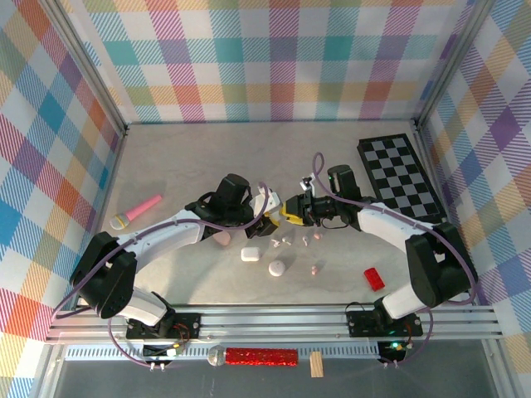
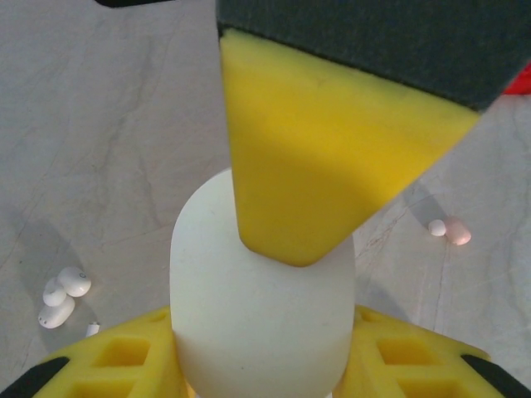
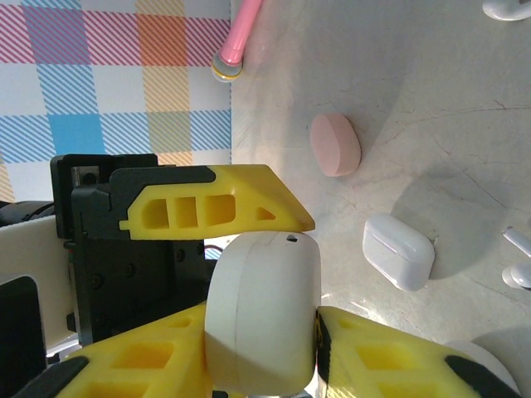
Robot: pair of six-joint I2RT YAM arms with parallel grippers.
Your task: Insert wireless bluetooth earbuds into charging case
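Seen from above, two robot arms curve inward over a grey stone-look tabletop [image 1: 207,157] and meet near its middle. The left gripper [image 1: 271,220] and the right gripper [image 1: 291,211] face each other tip to tip, both clamped on one smooth white rounded plastic charging case [image 3: 264,298].

In the left wrist view, the left gripper's yellow fingers [image 2: 75,365] sit narrowly against the sides of the case, and a finger of the other gripper lies across its top. In the right wrist view, the right gripper's fingers [image 3: 348,332] press the same case from both sides.

The wireless bluetooth earbuds [image 1: 287,241], tiny glossy white and pale pink buds, lie loose on the table just nearer the arm bases than the grippers. Close by them sit:
- a white boxy plastic case [image 1: 250,254]
- a pale pink oval case [image 1: 222,238]
- a pale rounded case [image 1: 276,268]

A small red block [image 1: 374,278] rests near the right arm. A pink toy microphone [image 1: 137,211] lies close to the left wall. A black-and-grey chessboard [image 1: 398,176] lies along the right wall.

Plaid walls [image 1: 265,58] close off the left, far and right edges, and a metal rail [image 1: 274,319] marks the near edge. The widest open stretch of tabletop runs from the grippers to the far wall.
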